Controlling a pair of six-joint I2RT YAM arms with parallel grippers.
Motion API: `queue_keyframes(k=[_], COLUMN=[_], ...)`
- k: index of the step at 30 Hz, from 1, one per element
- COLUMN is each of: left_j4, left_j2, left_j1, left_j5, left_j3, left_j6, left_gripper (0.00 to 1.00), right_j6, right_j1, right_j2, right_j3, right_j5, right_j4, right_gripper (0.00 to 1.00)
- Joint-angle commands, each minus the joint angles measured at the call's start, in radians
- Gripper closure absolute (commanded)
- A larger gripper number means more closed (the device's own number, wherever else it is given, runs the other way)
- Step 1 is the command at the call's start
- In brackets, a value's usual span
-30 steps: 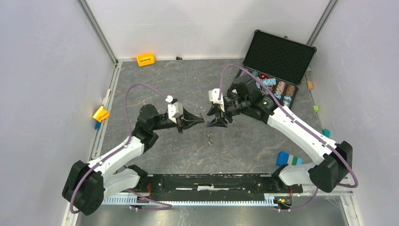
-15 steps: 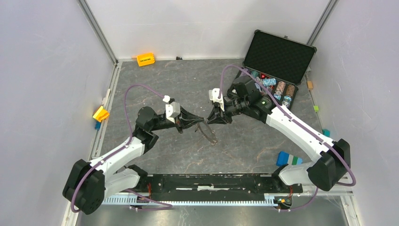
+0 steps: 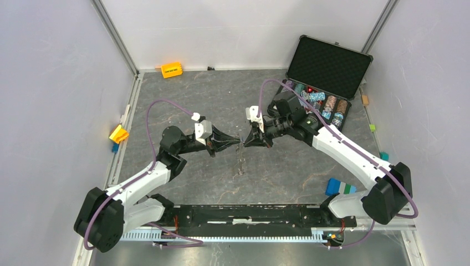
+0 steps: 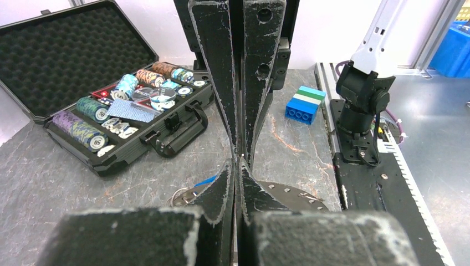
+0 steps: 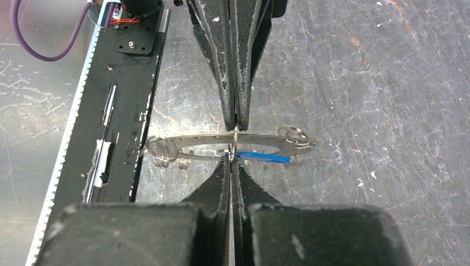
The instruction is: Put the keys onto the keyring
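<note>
Grey tabletop [image 3: 183,100] | right fingers [image 5: 217,185] just closed, now pinching small split ring on keyring [image 5: 199,137] beside blue key [image 5: 266,158] | left fingers [image 5: 224,83] clamp other side of same small ring | ring braced both sides, threading likely next

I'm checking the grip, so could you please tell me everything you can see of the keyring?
The keyring is a thin, flat, silvery metal hoop pierced with small holes. Small split rings hang at both ends, and a blue key shows beside it. It appears held off the table, edge-on from above. The left gripper and right gripper are both shut on one of its small split rings, fingertips almost meeting.
</note>
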Motion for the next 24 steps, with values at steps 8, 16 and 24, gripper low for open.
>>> queue_keyframes(k=[8,16,24], left_j4=[0.175,0.169,0.139], left_j2=[0.008,0.015,0.01], left_j1=[0.009,0.009,0.01], left_j5=[0.014,0.021,0.034], left_j3=[-0.015,-0.02,-0.023], left_j6=[-0.061,-0.046,-0.024], left_gripper=[0.98,0.98,0.98], right_j6=[0.046,0.068,0.045], right_j1=[-0.003,-0.004,-0.003], right_j2=[-0.01,-0.007,-0.056], right_j3=[-0.034,-0.017,-0.01], right_j5=[-0.043,-0.062,-0.022], right_j4=[0.08,0.089,0.077], right_gripper=[1.0,0.9,0.63])
